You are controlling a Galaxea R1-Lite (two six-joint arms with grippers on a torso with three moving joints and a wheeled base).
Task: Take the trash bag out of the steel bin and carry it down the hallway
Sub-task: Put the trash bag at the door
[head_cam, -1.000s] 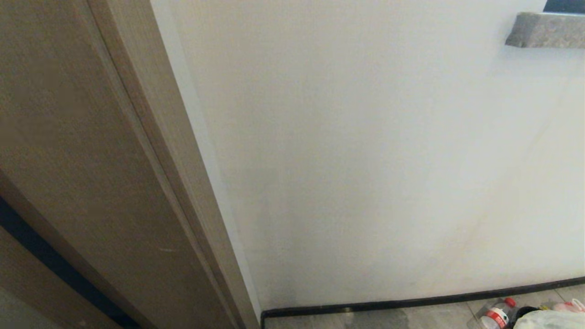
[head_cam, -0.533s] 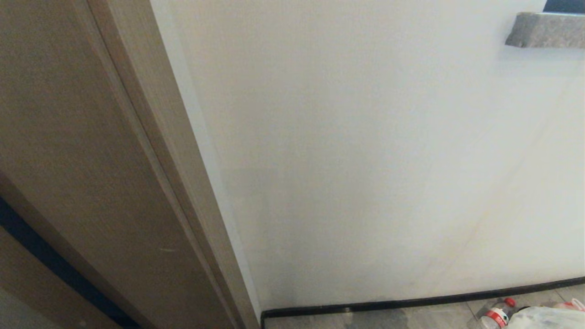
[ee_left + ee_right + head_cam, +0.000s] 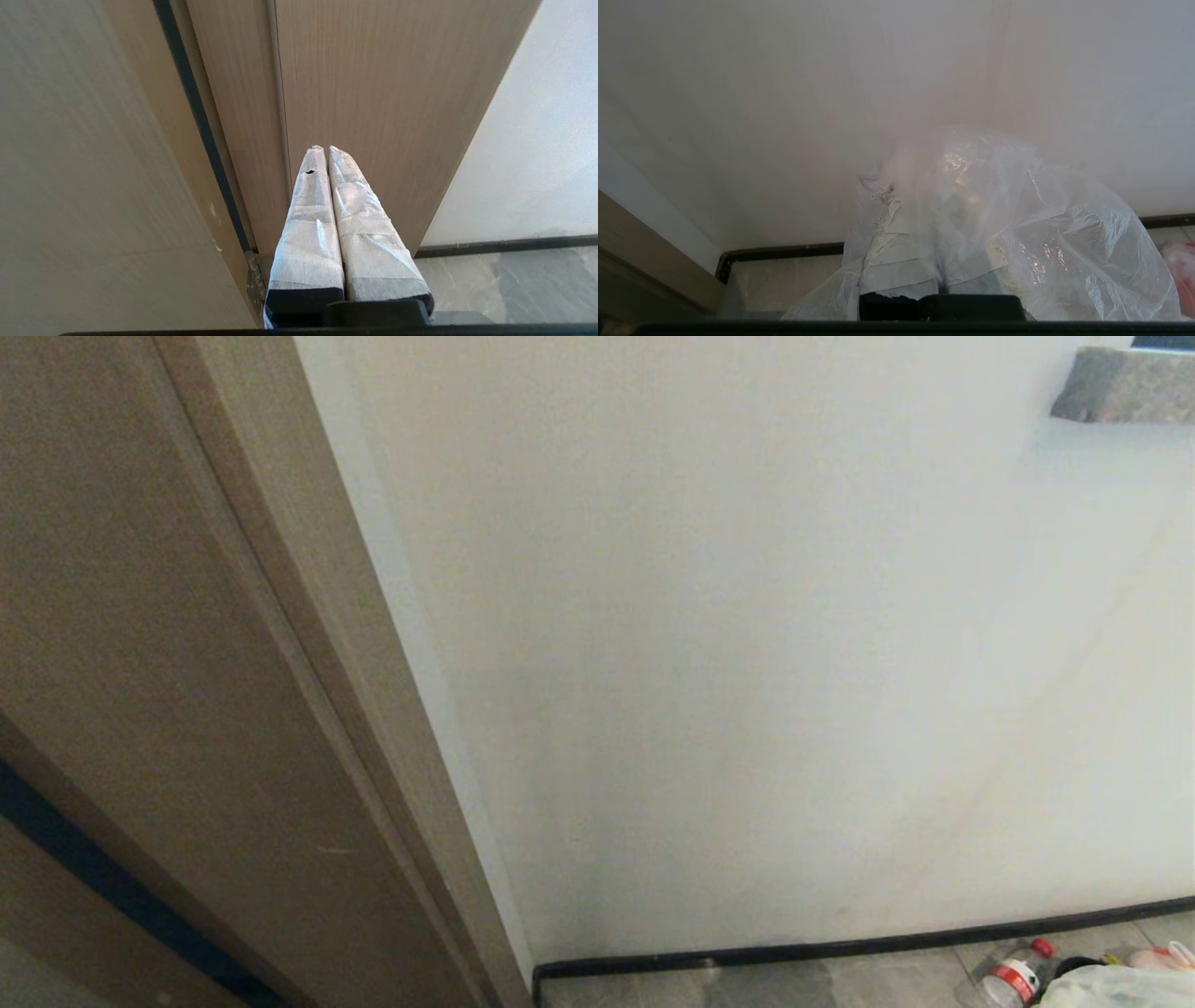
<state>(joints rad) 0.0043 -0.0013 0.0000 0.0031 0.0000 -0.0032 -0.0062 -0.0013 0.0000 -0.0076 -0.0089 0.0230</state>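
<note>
Carry step judged in hand: trash bag (image 3: 1017, 233) already out of the steel bin, which appears in no view. Right gripper (image 3: 941, 242) pressed together on the bag's film, taped fingers (image 3: 896, 261) wrapped in it at lower centre of the right wrist view; bag billows from there toward the lower right of that frame. Left gripper (image 3: 327, 154) pressed together on nothing, tips at centre of the left wrist view, pointed at a wooden door frame (image 3: 373, 93).

Head view filled by pale wall (image 3: 747, 616), door frame at left, dark skirting (image 3: 840, 947) along the bottom. At lower right corner: crumpled pale plastic (image 3: 1111, 985), probably the same bag, beside a clear bottle with red cap (image 3: 1013, 975) on the tiled floor (image 3: 840, 985).

Next move, as judged: turn base away from wall, close ahead, and head along the corridor with grip kept firm.

Bag look: thin, clear, crinkly, glossy highlights; contents not discernible through the folds. Likely to slip or tear if snagged.
</note>
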